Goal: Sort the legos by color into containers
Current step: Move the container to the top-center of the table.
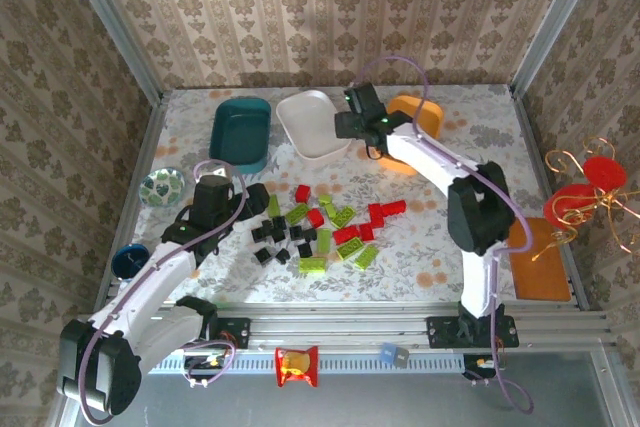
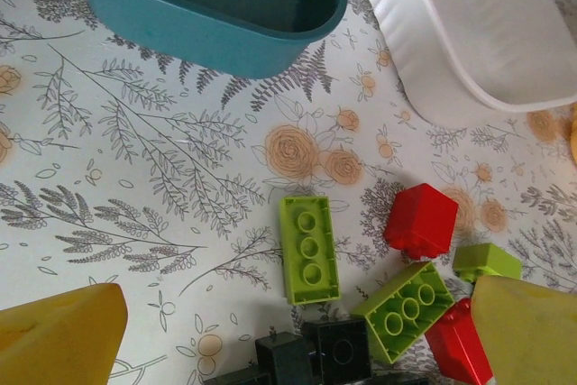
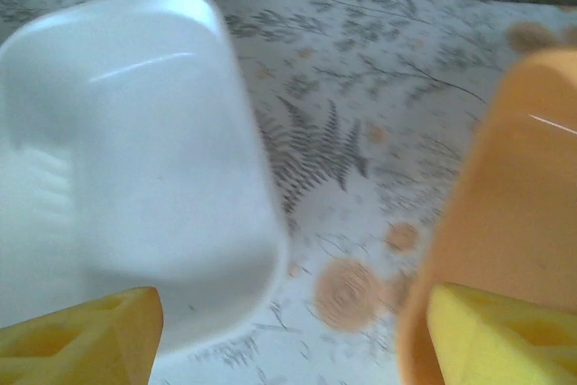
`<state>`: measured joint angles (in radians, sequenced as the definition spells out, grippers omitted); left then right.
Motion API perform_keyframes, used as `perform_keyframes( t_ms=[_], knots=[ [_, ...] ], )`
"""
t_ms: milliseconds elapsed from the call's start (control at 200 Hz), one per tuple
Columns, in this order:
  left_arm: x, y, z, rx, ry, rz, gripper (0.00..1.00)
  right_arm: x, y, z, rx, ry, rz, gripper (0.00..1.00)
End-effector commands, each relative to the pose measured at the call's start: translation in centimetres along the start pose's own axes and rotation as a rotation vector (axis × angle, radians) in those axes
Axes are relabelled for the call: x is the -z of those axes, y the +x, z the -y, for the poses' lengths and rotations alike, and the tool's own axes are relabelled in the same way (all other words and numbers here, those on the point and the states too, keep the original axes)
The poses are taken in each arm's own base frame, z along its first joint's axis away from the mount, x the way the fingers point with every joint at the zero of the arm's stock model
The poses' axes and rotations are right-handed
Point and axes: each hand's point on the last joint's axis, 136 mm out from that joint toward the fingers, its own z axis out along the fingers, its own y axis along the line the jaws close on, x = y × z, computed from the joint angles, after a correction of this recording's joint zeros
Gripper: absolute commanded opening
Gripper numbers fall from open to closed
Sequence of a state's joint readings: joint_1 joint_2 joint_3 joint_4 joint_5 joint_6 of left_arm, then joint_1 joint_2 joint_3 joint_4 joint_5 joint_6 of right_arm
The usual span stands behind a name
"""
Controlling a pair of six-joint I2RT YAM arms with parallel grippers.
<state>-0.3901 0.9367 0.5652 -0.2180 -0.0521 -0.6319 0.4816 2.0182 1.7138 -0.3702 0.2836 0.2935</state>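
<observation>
Red, lime green and black legos (image 1: 320, 229) lie scattered at mid-table. Along the back stand the dark teal tub (image 1: 240, 130), the white tub (image 1: 313, 124) and the orange tub (image 1: 418, 115), which my right arm partly covers. My left gripper (image 1: 246, 195) hovers open at the pile's left edge. In the left wrist view a lime brick (image 2: 309, 248), a red brick (image 2: 421, 219) and black bricks (image 2: 334, 349) lie between its yellow fingers (image 2: 54, 335). My right gripper (image 3: 293, 349) hangs open and empty over the gap between the white tub (image 3: 126, 160) and the orange tub (image 3: 514, 214). That view is blurred.
A small patterned dish (image 1: 160, 185) and a blue cup (image 1: 130, 260) sit at the left edge. An orange tray (image 1: 540, 259) and a red object with gold wire (image 1: 590, 192) stand at the right. Patterned walls close the back and sides.
</observation>
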Motion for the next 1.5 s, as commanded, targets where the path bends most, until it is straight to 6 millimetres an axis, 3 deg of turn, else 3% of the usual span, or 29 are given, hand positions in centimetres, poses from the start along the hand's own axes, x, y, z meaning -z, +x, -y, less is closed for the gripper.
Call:
perform_keyframes(
  t_ms=[0, 175, 365, 765, 1130, 1255, 1390, 1495],
  knots=[
    [0.6, -0.9, 0.9, 0.0, 0.037, 0.007, 0.99, -3.5, 2.1, 0.9, 0.021, 0.06, -0.095, 0.79],
    [1.1, -1.0, 1.0, -0.011, 0.038, 0.003, 0.99, -6.0, 2.2, 0.9, 0.038, 0.123, -0.142, 0.78],
    [1.7, -1.6, 1.0, -0.02, 0.034, 0.031, 0.99, -6.1, 2.2, 1.0, 0.145, 0.214, -0.176, 0.78],
    [2.1, -2.4, 0.2, -0.009, -0.012, 0.065, 0.99, -6.4, 6.8, 2.6, 0.223, 0.288, -0.277, 0.77],
    [1.5, -1.6, -0.1, -0.011, -0.021, 0.034, 0.98, -1.7, 6.7, 4.4, 0.19, 0.293, -0.201, 0.76],
    [0.6, -0.5, -0.8, -0.021, -0.053, 0.006, 0.95, -0.2, 6.3, 3.2, 0.191, 0.245, -0.152, 0.79],
    [-1.1, 1.0, -1.8, -0.024, -0.087, -0.038, 0.89, 2.9, 5.7, 1.4, 0.127, 0.12, -0.075, 0.78],
    [-2.9, 1.5, -1.1, -0.05, -0.062, -0.073, 0.84, 5.4, 6.1, 0.3, 0.063, -0.007, -0.029, 0.75]
  ],
)
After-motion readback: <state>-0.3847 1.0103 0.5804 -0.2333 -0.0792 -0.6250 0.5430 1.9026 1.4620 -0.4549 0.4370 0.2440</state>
